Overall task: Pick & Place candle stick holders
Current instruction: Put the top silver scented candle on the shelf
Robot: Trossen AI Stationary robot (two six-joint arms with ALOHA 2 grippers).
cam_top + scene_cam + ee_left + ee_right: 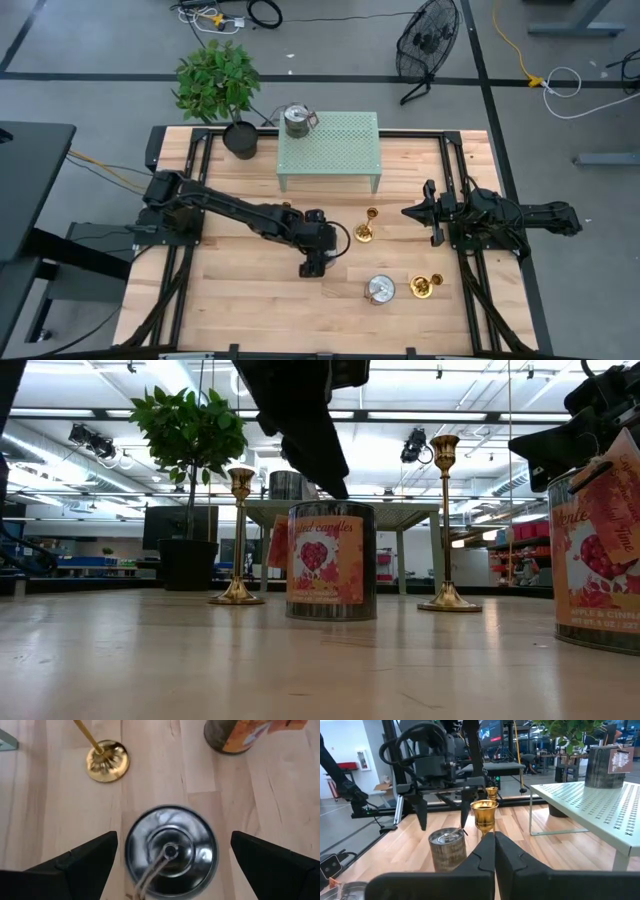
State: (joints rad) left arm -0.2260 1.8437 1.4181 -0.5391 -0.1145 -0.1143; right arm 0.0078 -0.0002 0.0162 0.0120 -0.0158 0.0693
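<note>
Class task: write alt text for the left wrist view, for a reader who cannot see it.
The left gripper hangs open over a round silver-lidded tin on the wooden table, one jaw on each side. Beyond it are the flared base of a gold candle stick holder and part of another tin.

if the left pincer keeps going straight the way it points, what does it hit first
Probably the silver-lidded tin: the left pincer points down at it, open fingers on either side of the lid. A gold holder stands off to one side, out of that line.
</note>
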